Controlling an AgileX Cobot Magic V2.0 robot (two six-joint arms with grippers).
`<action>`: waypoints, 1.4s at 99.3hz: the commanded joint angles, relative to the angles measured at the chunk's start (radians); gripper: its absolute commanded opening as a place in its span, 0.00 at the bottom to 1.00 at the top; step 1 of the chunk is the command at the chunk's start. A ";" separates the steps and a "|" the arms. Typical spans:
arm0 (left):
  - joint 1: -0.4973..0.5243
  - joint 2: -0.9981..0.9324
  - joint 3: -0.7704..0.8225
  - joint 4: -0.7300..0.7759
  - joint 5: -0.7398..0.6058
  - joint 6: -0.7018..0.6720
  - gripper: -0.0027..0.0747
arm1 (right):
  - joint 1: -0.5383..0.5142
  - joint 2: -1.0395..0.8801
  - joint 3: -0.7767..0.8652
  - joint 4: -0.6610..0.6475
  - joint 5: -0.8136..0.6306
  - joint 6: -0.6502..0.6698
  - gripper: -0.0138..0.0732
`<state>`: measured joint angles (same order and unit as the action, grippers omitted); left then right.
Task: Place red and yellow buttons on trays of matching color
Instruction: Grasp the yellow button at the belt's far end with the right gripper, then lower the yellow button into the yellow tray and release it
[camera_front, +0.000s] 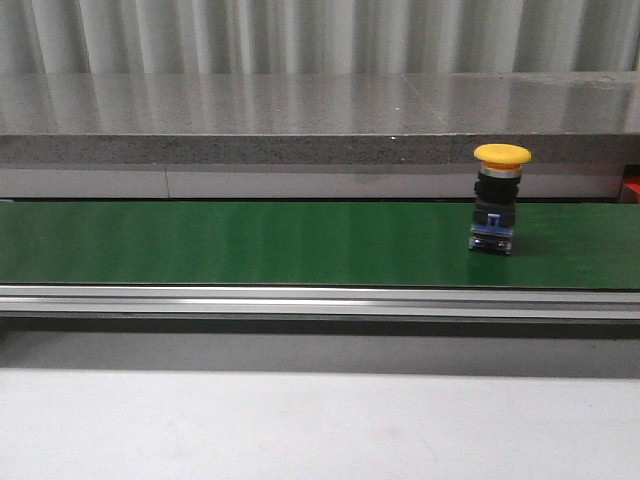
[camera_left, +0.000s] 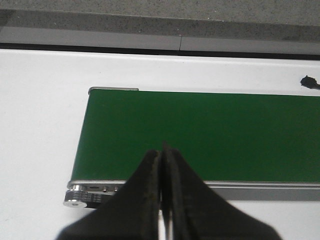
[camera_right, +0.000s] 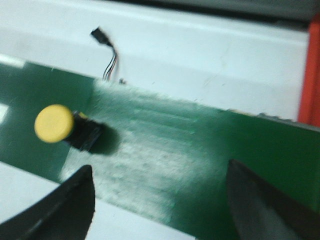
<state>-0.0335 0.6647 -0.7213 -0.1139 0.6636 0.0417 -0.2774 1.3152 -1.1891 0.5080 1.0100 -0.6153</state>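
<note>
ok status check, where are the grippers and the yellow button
Left gripper shut, empty, over the belt's end. Right gripper open, empty, above the green belt. Yellow button upright on the belt, untouched. Nothing in the way.

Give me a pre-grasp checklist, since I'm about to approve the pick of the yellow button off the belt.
1. Yellow button upright on the green belt: ok.
2. Right gripper open, fingers spread wide: ok.
3. Button between the right fingers: not ok; it sits off to one side in the right wrist view.
4. Left gripper shut and holding nothing: ok.
5. Yellow tray in view: not ok; only a red edge shows.
6. Belt stopped: cannot tell.
</note>
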 joint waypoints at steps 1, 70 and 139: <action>-0.008 -0.003 -0.029 -0.015 -0.073 -0.002 0.01 | 0.042 -0.032 0.016 -0.009 -0.017 -0.018 0.79; -0.008 -0.003 -0.029 -0.015 -0.073 -0.002 0.01 | 0.266 0.104 0.125 -0.096 -0.292 -0.022 0.79; -0.008 -0.003 -0.029 -0.015 -0.073 -0.002 0.01 | 0.266 0.194 0.121 -0.080 -0.347 -0.004 0.33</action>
<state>-0.0335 0.6647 -0.7213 -0.1139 0.6636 0.0417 -0.0101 1.5429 -1.0408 0.4029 0.6762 -0.6247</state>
